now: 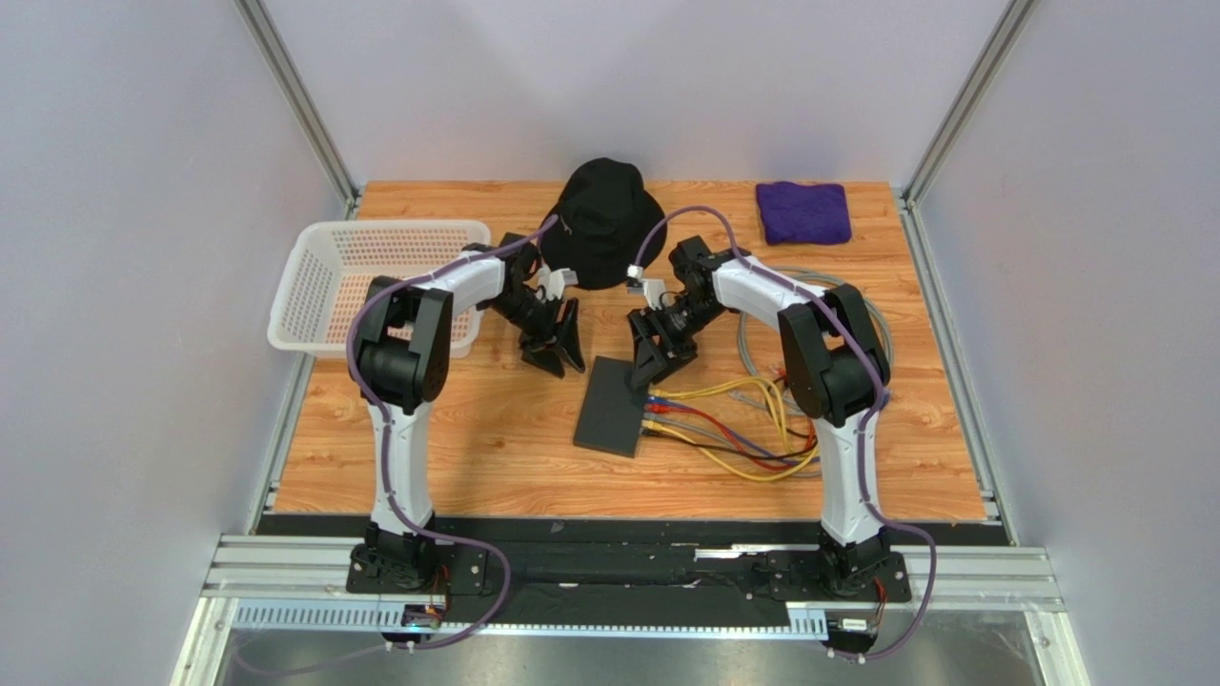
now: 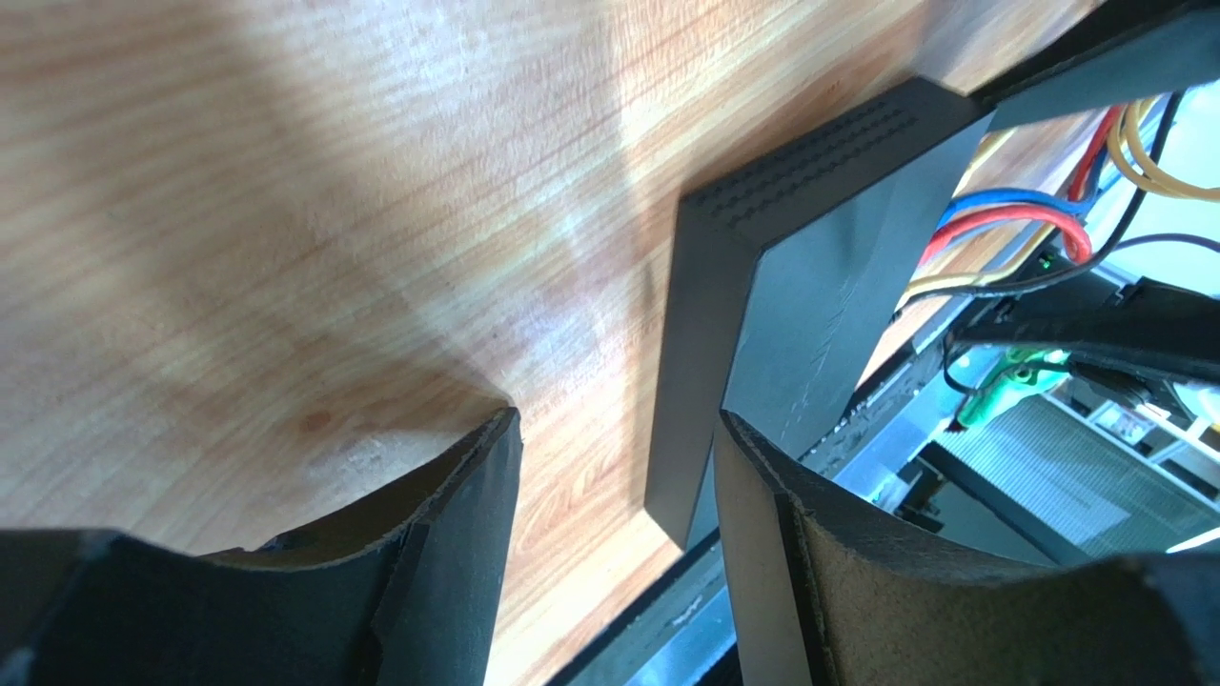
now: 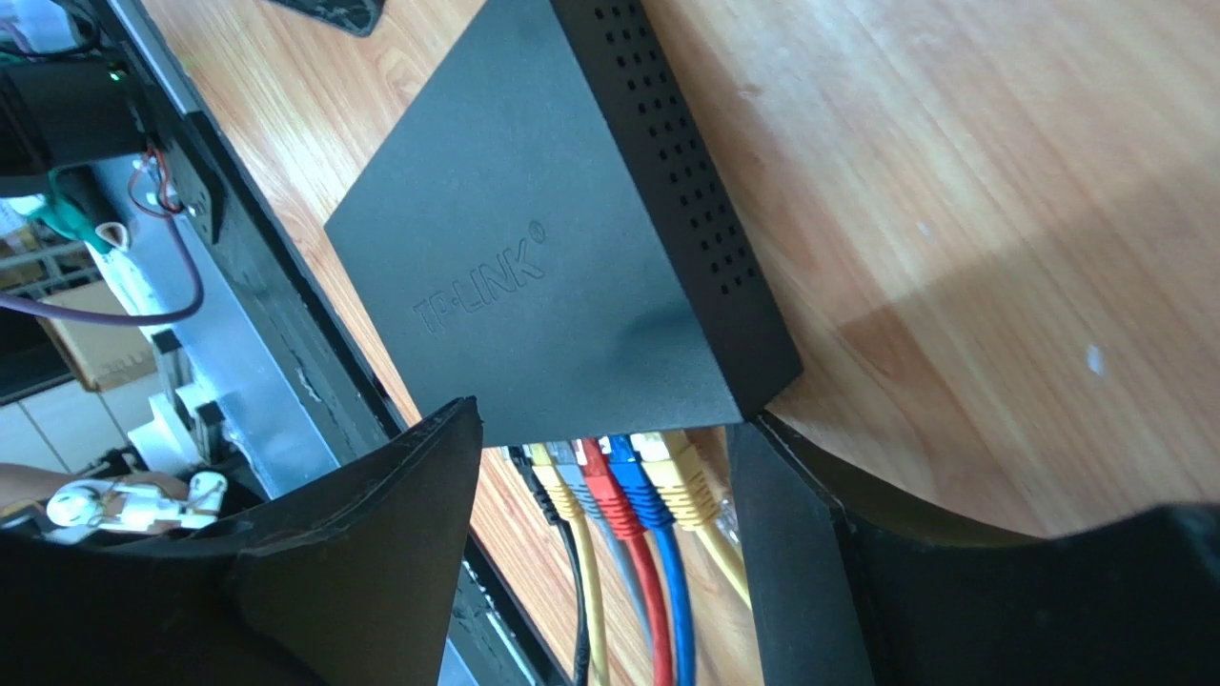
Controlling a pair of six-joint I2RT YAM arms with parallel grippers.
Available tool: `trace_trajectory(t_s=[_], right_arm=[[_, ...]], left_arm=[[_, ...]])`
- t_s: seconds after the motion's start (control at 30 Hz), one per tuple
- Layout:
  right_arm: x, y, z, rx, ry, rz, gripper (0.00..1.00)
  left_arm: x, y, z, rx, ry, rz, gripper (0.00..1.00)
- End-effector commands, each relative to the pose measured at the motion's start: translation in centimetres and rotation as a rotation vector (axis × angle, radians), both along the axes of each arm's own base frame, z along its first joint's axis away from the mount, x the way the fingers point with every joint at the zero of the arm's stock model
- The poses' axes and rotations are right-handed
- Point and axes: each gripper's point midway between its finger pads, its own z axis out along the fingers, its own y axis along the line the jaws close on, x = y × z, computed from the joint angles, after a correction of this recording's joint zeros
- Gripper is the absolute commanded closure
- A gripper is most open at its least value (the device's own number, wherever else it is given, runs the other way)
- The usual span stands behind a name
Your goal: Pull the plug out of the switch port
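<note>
The switch (image 1: pixel 613 408) is a flat matte-black box lying on the wooden table; it also fills the right wrist view (image 3: pixel 544 257) and shows in the left wrist view (image 2: pixel 816 272). Several plugs (image 3: pixel 623 486), yellow, grey, red, blue and black, sit in a row in its port edge, and their cables (image 1: pixel 723 422) trail to the right. My right gripper (image 1: pixel 652 358) (image 3: pixel 602 429) is open above the port edge, with the plugs seen between its fingers and untouched. My left gripper (image 1: pixel 556 350) (image 2: pixel 616 429) is open and empty, just left of the switch's far corner.
A black bucket hat (image 1: pixel 609 215) lies at the back centre, behind both grippers. A purple cloth (image 1: pixel 802 212) is at the back right and a white basket (image 1: pixel 373 279) at the left. Grey cable is coiled under the right arm (image 1: pixel 874 322).
</note>
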Motion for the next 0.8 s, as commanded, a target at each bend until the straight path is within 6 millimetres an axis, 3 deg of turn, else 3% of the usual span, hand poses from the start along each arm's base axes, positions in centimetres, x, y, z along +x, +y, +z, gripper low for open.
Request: trace_trajectory(t_s=[0.0, 0.13, 0.43, 0.57, 0.77], right_arm=[[0.8, 3.9, 2.1, 0.098, -0.03, 0.029, 0.34], [2.4, 5.6, 2.5, 0.102, -0.075, 0.034, 0.34], [1.6, 1.6, 0.5, 0.062, -0.029, 0.013, 0.35], [1.2, 1.5, -0.6, 0.064, 0.004, 0.03, 0.39], [1.6, 1.9, -2.0, 0.076, 0.021, 0.041, 0.43]], left_arm=[[0.9, -0.2, 2.2, -0.036, -0.087, 0.006, 0.39], [0.6, 0.1, 2.2, -0.024, -0.093, -0.002, 0.39], [-0.8, -0.9, 0.8, -0.075, -0.004, -0.018, 0.39], [-1.0, -0.1, -1.2, 0.0, 0.048, 0.0, 0.4], [-1.5, 0.5, -2.7, 0.057, 0.078, 0.012, 0.46]])
